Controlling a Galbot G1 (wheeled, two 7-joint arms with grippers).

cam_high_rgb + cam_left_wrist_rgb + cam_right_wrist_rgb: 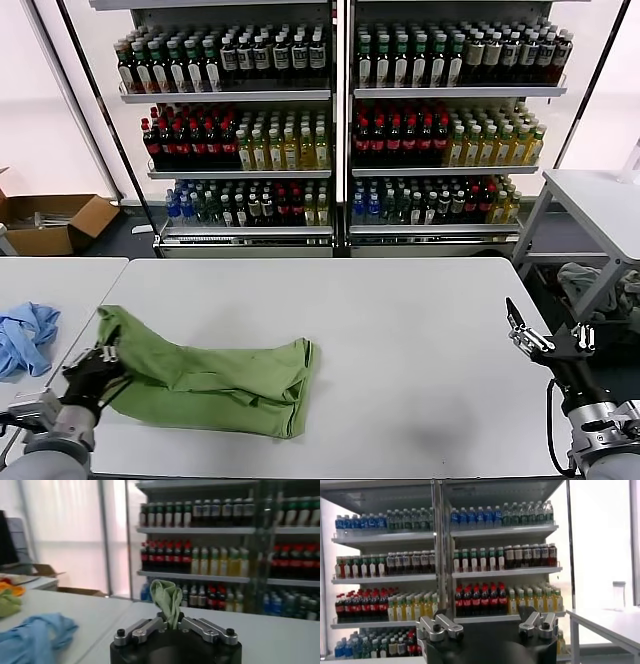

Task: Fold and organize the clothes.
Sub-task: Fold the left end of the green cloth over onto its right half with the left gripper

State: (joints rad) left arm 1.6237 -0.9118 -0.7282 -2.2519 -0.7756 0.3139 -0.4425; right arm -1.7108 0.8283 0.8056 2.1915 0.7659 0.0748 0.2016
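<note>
We note the polo shirt (215,380) lying on the near-left part of the table (420,340), its left end pinched in the left gripper (100,365) at the table's left edge. The blue garment (25,335) lies on a second table (60,280) further left. The right gripper (545,335) hangs beyond the right edge, jaws apart. Bottle shelves (340,130) stand behind.

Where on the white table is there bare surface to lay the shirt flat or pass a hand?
Free: the table between the green shirt and the open right gripper. Crowded: the left edge, where the left gripper pinches the shirt, near the blue cloth.
</note>
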